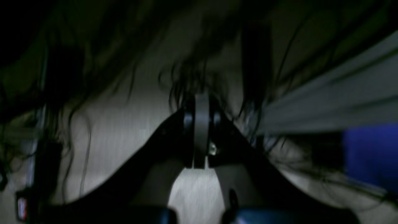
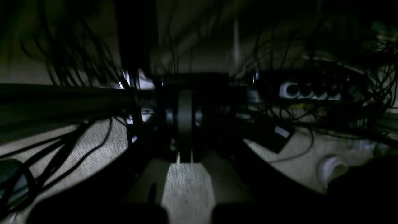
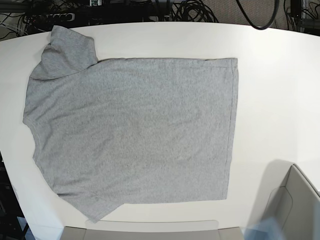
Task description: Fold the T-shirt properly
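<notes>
The heather-grey T-shirt (image 3: 132, 132) lies spread flat on the white table (image 3: 275, 90), plain side up, collar end to the left and hem to the right. One sleeve lies at the far left (image 3: 67, 50) and the other at the near left (image 3: 95, 207). Only my right gripper's fingers show in the base view, at the very top edge. In the left wrist view my left gripper (image 1: 202, 133) has its fingers together with nothing between them. In the right wrist view my right gripper (image 2: 185, 124) is likewise shut and empty. Both wrist views are dark and blurred and show no shirt.
Both wrist views show tangled black cables (image 2: 62, 146) over a pale floor. A blue shape (image 1: 370, 152) is at the right of the left wrist view. A grey box-like shape (image 3: 295, 200) sits at the table's near right corner. Cables (image 3: 190, 10) lie beyond the far edge.
</notes>
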